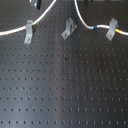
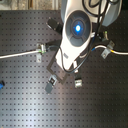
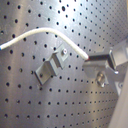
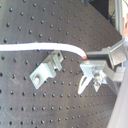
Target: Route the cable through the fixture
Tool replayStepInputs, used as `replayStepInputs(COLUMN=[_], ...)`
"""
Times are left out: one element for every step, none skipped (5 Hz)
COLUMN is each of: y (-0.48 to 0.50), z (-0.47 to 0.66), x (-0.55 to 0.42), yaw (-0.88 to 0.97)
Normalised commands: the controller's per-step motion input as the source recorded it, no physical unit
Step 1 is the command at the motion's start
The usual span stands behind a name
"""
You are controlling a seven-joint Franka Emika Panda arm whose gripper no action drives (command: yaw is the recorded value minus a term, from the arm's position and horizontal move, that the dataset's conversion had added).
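Observation:
The cable [image 1: 85,17] is a thin white cord on the black perforated board. It runs through the left clip with a green band and through the right clip with a yellow band, and loops out past the first exterior view's top edge. The fixture [image 1: 67,29], a slanted grey clip with a forked end, stands between them with no cord in it. In both wrist views my gripper [image 3: 92,60] [image 4: 91,61] is shut on the cable [image 3: 45,31] [image 4: 35,47], which arcs past the forked end of the fixture [image 3: 50,67] [image 4: 46,69]. I cannot tell whether they touch.
The upright left clip [image 1: 29,31] [image 2: 40,50] and the right clip [image 1: 112,29] [image 2: 106,50] stand either side of the fixture. In the second exterior view the arm [image 2: 75,30] hides the fixture and gripper. The board [image 1: 65,85] is bare in front of the clips.

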Motion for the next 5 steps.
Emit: replayStepInputs(y=[0.024,-0.149,-0.113,0.003,0.230], z=[0.00,0.28,0.18,0.30,0.69], x=[0.018,-0.127,-0.082,0.001,0.082], yaw=[0.00,-0.01,0.00,0.00,0.00])
